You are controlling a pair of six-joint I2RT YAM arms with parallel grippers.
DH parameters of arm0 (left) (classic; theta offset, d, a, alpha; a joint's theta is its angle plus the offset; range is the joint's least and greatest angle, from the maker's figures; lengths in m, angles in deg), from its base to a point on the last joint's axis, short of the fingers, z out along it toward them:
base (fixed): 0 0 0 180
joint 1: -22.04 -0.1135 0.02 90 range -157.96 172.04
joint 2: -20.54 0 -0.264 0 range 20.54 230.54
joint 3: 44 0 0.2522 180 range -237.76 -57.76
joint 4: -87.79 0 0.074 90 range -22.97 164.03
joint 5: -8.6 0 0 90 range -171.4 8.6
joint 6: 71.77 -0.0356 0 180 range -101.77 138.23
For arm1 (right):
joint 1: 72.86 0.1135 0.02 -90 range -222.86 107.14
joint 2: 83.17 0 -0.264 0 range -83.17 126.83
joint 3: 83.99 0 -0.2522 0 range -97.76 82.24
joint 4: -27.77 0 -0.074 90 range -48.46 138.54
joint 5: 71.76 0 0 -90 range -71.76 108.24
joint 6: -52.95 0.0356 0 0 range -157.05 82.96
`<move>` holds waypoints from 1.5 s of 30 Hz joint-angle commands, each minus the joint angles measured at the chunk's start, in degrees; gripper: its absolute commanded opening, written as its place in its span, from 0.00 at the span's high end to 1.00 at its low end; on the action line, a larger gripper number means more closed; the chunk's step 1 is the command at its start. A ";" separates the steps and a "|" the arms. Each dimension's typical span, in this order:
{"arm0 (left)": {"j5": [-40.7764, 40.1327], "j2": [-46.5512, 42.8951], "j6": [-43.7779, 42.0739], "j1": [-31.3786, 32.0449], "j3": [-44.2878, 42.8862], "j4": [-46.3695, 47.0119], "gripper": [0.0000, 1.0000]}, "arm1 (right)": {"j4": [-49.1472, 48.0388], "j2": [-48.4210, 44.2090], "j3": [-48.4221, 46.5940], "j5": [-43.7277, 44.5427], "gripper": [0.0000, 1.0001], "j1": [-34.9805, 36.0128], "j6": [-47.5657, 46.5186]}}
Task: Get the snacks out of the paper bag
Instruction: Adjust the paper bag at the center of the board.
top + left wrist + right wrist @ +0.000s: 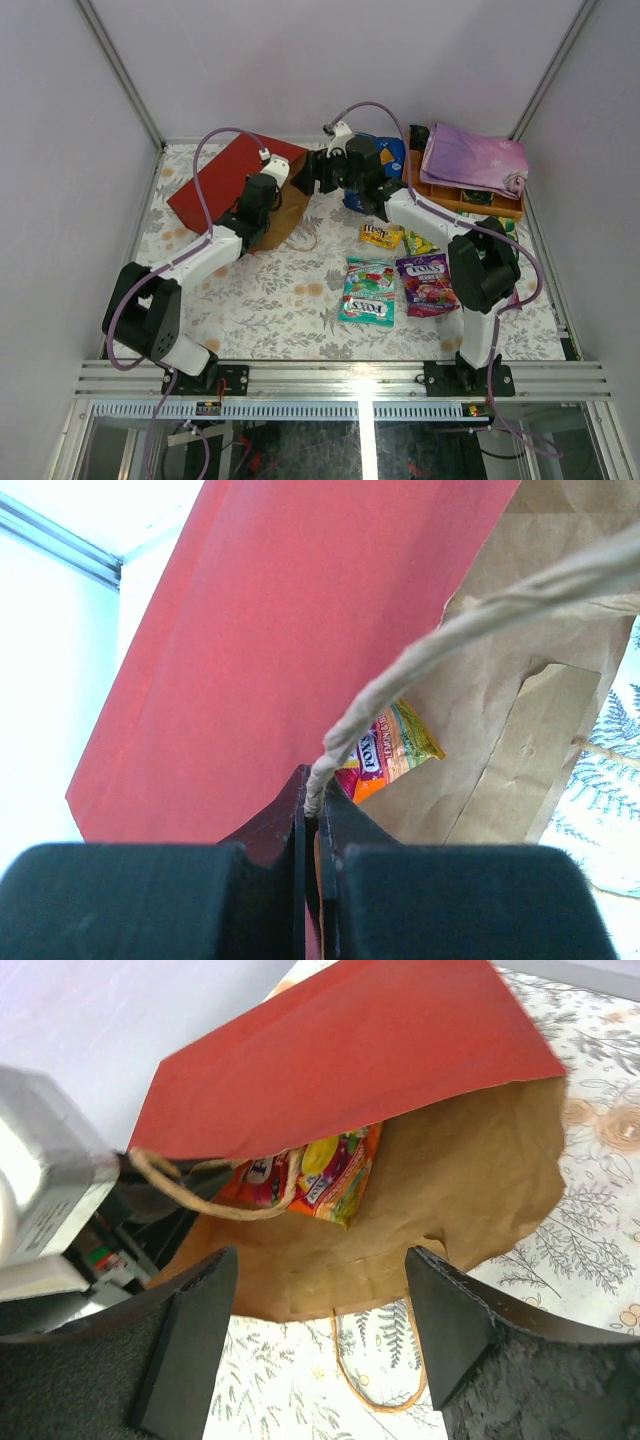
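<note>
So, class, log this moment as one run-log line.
left gripper: shut on string handle | right gripper: open, facing paper bag mouth | inside: orange packet | out: teal packet, purple packet

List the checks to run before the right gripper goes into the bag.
1. The left gripper is shut on the handle: ok.
2. The bag has its mouth open toward the right gripper: ok.
3. The right gripper is open and empty: ok.
4. A packet is in sight just inside the mouth: ok.
5. More packets lie deeper in the bag: cannot tell.
</note>
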 commanded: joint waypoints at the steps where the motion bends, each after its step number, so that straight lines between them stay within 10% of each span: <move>1: 0.43 -0.27 1.35 -0.53 0.40 3.79 1.00 | 0.39 0.46 -3.06 -10.25 0.26 -0.22 -8.31; 9: 1.54 -0.88 1.50 -0.70 0.56 3.57 1.00 | 0.97 -0.98 -2.63 -9.72 0.08 -2.31 -20.96; 13: 1.53 -1.10 1.70 -0.89 0.43 3.43 1.00 | -27.71 -2.95 7.75 -22.05 0.04 -9.91 2.59; 16: 1.90 -1.07 1.88 -0.89 0.59 3.77 1.00 | -38.19 -0.94 11.39 -14.61 0.00 -12.57 28.57; 26: 3.79 -2.55 1.39 -0.79 2.46 5.73 1.00 | -28.85 5.34 7.87 -7.92 0.01 -9.39 66.79; 45: 5.88 -3.74 1.39 0.15 3.49 6.21 1.00 | -9.02 22.38 -15.14 3.99 0.29 -3.66 74.38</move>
